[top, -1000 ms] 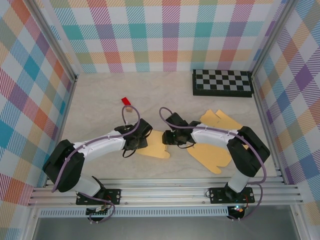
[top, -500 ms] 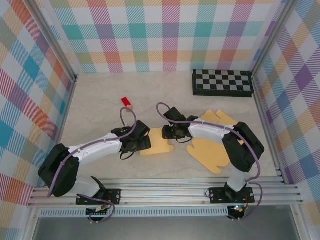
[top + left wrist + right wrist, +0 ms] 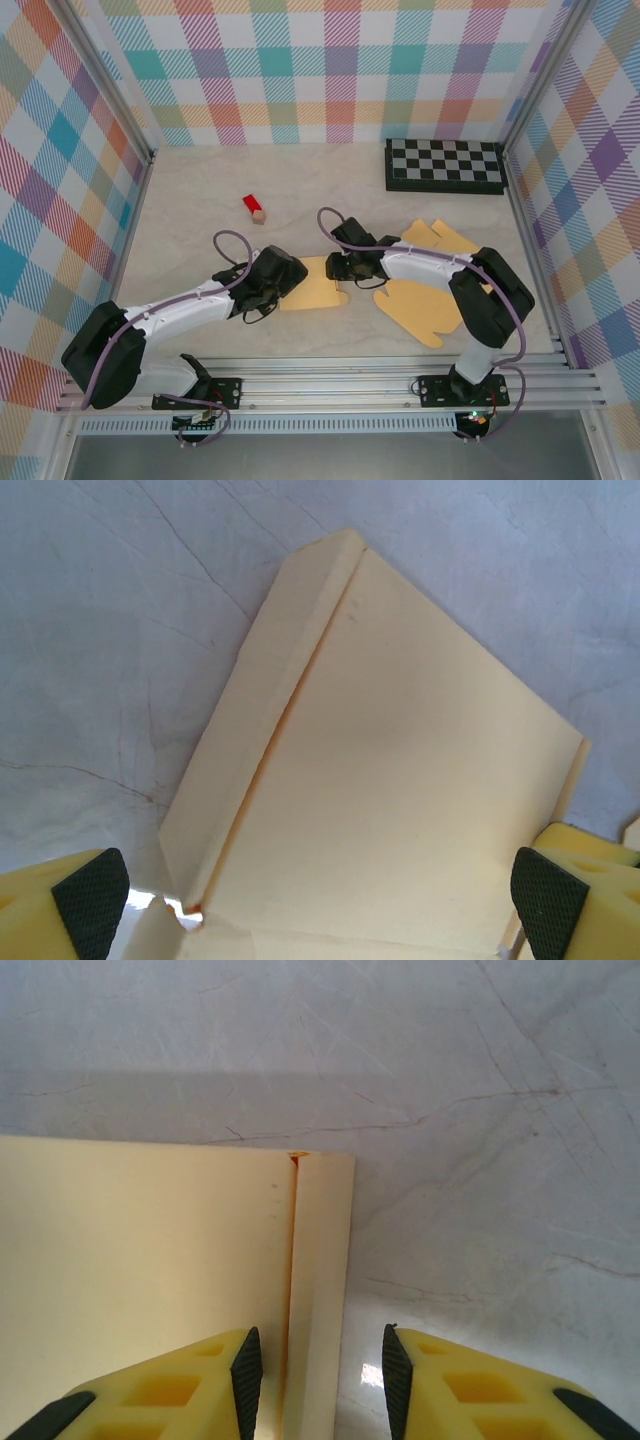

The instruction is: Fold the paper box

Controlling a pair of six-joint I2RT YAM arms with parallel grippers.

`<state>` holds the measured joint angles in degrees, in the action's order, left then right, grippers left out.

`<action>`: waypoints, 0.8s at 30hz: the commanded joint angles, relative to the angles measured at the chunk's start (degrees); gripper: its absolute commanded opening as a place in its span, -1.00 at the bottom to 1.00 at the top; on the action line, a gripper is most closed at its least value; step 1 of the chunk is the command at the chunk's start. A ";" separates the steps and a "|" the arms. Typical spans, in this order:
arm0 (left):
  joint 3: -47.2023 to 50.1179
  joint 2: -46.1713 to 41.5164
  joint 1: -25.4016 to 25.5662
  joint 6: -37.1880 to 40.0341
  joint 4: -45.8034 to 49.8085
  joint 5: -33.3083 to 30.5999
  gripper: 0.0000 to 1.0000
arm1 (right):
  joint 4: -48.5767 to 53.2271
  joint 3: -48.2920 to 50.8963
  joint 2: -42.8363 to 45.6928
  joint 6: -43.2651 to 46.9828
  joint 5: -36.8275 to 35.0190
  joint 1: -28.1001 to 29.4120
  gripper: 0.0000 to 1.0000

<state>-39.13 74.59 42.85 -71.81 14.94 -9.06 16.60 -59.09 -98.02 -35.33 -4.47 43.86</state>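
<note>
Two arms reach in from the near edge of your pale marbled tabletop [image 3: 200, 190], which is boxed in by plaid-patterned walls [image 3: 330, 70]. The left arm [image 3: 175, 312] angles in from the left and the right arm [image 3: 480, 295] bends back in from the right. Their heads come close together at mid-table.

Task pieces: flat cream-yellow paper box blanks lie on the table, centre to right. Rounded flaps spread out under and beside the right arm. One squarish panel [image 3: 312, 285] lies separate to the left, between the two grippers. In the left wrist view you see that panel lying flat, with a narrow strip creased along one long edge. The right wrist view shows a similar narrow strip along the panel's edge, crease visible.

A black-and-white checkered board [image 3: 445, 165] lies flat at the far right by the back wall, well apart from the box.

Your left gripper [image 3: 288, 280] has its fingers spread wide, pads [image 3: 90, 900] at the bottom corners of its own view. The panel lies between them and nothing is clamped.

Your right gripper [image 3: 338, 268] is part-way open and straddles the narrow strip, one pad over paper and the other over bare table. There's a gap on both sides, so no grip. Can't tell if the tips touch down.

A small red block [image 3: 253, 206] with a tan end lies beyond the left gripper, apart from the box.
</note>
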 commanded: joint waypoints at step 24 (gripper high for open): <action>-7.16 9.70 0.74 2.47 7.29 -1.69 1.00 | 0.52 2.25 2.22 -1.16 1.56 -0.17 -0.21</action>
<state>-44.86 83.64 43.00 -70.96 18.94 -8.69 15.68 -57.80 -97.21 -37.04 -3.57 43.86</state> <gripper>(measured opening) 0.998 0.393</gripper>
